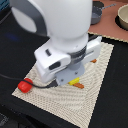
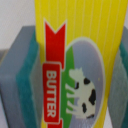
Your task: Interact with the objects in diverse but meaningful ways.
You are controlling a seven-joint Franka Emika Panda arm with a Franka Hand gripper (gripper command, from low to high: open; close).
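Observation:
A yellow rectangular block (image 2: 80,55) with a red "BUTTER" ribbon and a cow picture fills the wrist view. It sits between my grey fingers, whose teal pads (image 2: 29,75) press against both of its sides. In the exterior view the arm's white wrist hangs low over the woven mat (image 1: 97,75). It hides most of my gripper (image 1: 73,80), and only a yellow corner of the block (image 1: 75,81) shows beneath it. A rounded red object (image 1: 25,85) lies near the mat's corner at the exterior view's left, apart from the gripper.
A dark grey pot (image 1: 98,13) and a pale bowl (image 1: 122,18) stand on a brown surface at the far right of the exterior view. A black cable (image 1: 10,77) runs across the dark table toward the red object. Orange utensil handles (image 1: 93,61) lie on the mat.

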